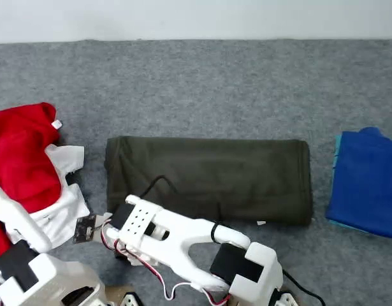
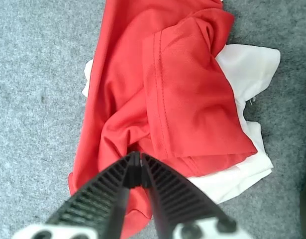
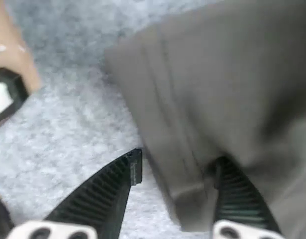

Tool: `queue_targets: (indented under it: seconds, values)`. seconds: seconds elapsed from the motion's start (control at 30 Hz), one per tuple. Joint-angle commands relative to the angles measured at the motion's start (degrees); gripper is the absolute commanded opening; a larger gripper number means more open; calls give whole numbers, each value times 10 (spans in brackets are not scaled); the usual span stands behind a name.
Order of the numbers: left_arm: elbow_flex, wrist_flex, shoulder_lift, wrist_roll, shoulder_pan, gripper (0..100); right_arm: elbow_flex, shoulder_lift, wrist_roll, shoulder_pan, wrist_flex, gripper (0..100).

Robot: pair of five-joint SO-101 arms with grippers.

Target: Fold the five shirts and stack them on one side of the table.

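High view: one red shirt [image 1: 20, 153], one white shirt [image 1: 65, 159], one olive shirt [image 1: 208, 178] and one blue shirt [image 1: 368, 185]; the left gripper [image 2: 136, 167] is closed over the red shirt, and the right gripper [image 3: 178, 164] is spread astride the olive shirt's edge.

You see four shirts: one red shirt [image 1: 20, 153]; one white shirt [image 1: 68, 197]; one dark green shirt [image 1: 208, 178]; one blue shirt [image 1: 368, 182]; the teal edge [image 1: 336, 148] under it may be a fifth, hard to tell; two arms: left arm [image 1: 20, 226]; right arm [image 1: 183, 239].
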Motion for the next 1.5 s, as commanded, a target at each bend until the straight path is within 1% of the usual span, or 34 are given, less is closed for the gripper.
queue_targets:
  seconds: [0.0, 0.07, 0.3, 0.43, 0.53, 0.63, 0.8, 1.0, 1.23, 1.3, 1.47]
  values:
    - [-2, 10, -32, -3, -3, 15, -11, 14, 8, -6, -29, 84]
    - [-2, 10, -32, -3, -3, 15, -11, 14, 8, -5, -34, 39]
    - [-2, 10, -32, -3, -3, 15, -13, 11, 11, -4, -35, 28]
    - [-2, 10, -32, -3, -3, 15, -28, -7, 11, 12, -27, 9]
    - [-2, 10, -32, -3, -3, 15, -44, -37, 13, 33, -8, 10]
    - [-2, 10, -32, -3, -2, 15, -65, -71, 35, 60, 8, 10]
    - [-2, 9, -31, -3, 1, 15, -100, -98, 40, 112, 8, 10]
    - [-2, 5, -31, -3, 1, 15, -155, -76, 40, 166, 6, 10]
    - [-2, 5, -31, -3, 2, 15, -224, 0, 40, 225, 6, 16]
    - [-2, 5, -31, -3, 2, 15, -244, 30, 37, 241, 11, 39]
    - [-1, 5, -31, -3, 2, 15, -295, 90, 36, 287, 11, 207]
